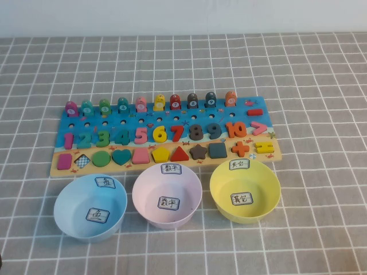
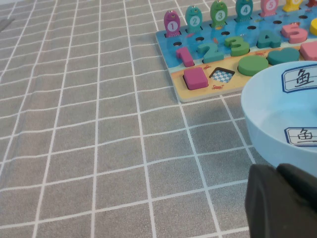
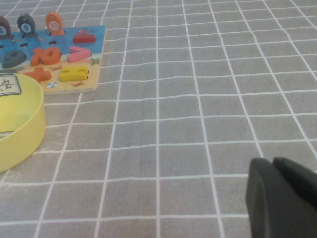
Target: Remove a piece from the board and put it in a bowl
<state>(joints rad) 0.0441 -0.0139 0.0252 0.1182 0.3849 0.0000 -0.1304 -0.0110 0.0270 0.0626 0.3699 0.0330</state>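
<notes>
You are seeing the piece (image 1: 65, 161) sitting in the board's (image 1: 252, 162) tan strip at its left end; the yellow bowl (image 1: 245, 191) is standing just before the board's right end. Left claw (image 2: 280, 201) and right claw (image 3: 282, 198) are hanging low over the worktop (image 1: 321, 74); both are shut and empty.

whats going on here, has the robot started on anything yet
Nothing is being handled yet. The magenta piece sits in its slot at the left end of the board, beside an empty checkered slot. The blue bowl, pink bowl and yellow bowl line up in front of the board with nothing in them. Neither arm shows in the high view. The left gripper hangs low beside the blue bowl, and the right gripper hangs over bare cloth to the right of the yellow bowl.
</notes>
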